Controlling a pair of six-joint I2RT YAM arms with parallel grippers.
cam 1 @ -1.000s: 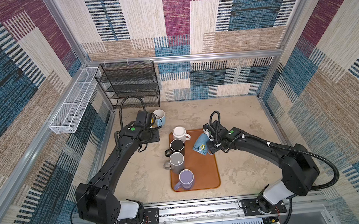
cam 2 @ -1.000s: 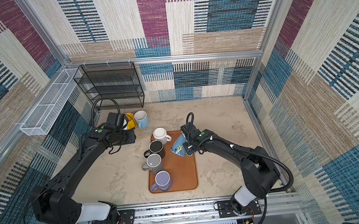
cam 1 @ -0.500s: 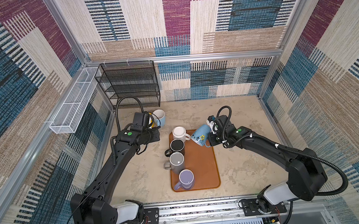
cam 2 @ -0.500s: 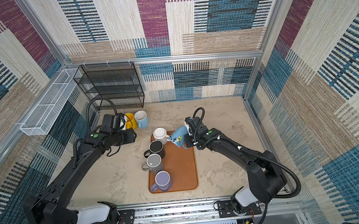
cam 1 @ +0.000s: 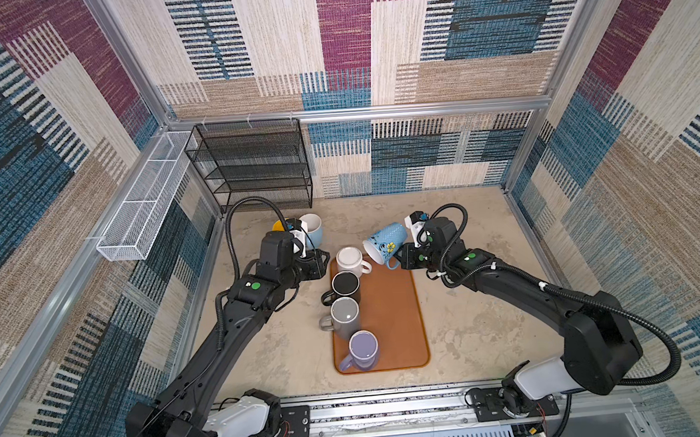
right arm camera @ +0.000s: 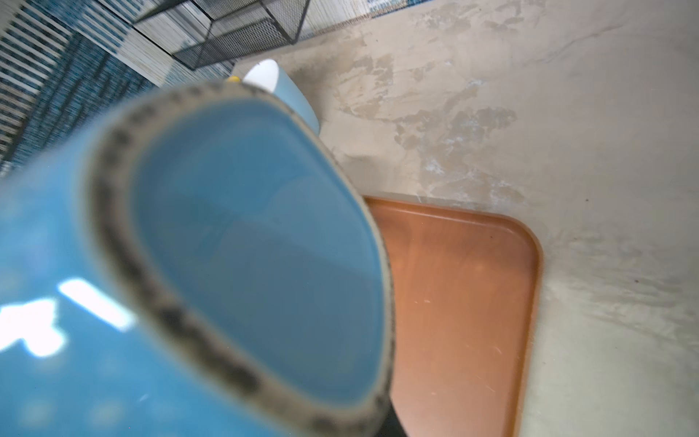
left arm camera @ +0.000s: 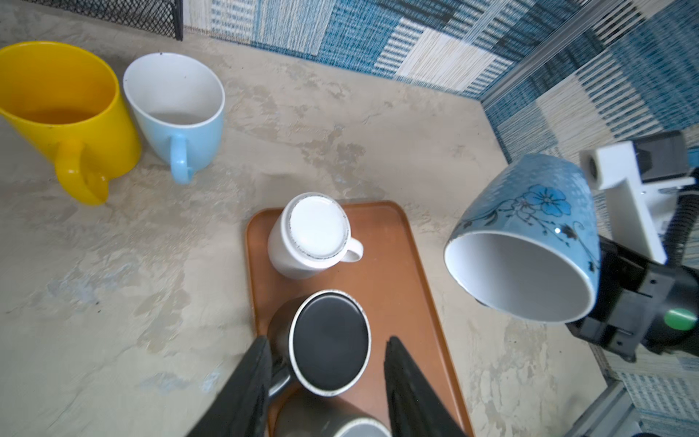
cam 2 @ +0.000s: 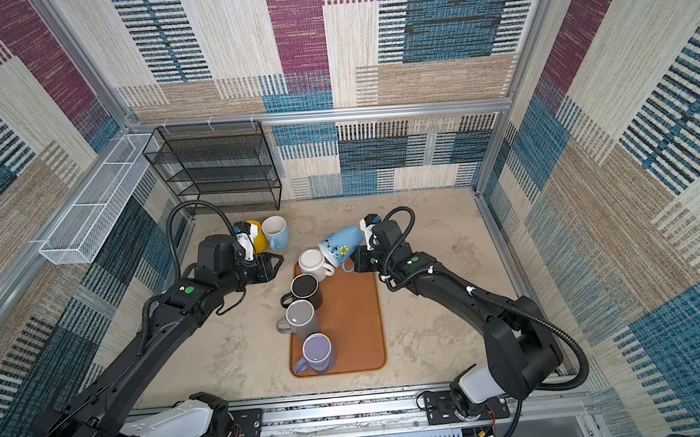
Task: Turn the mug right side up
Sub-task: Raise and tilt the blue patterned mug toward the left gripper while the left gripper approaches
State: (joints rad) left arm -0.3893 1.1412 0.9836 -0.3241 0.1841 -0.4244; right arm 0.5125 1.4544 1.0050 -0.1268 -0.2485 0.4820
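Glossy floral mug (cam 1: 385, 242) raised, tilted, rounded orange tray (cam 1: 392, 317)

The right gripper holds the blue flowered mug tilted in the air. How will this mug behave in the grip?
The blue flowered mug looks glazed, with bright glare on its wall, so it may slip or swivel in the right gripper. It seems rigid ceramic, so a drop near the white mug would probably chip it.
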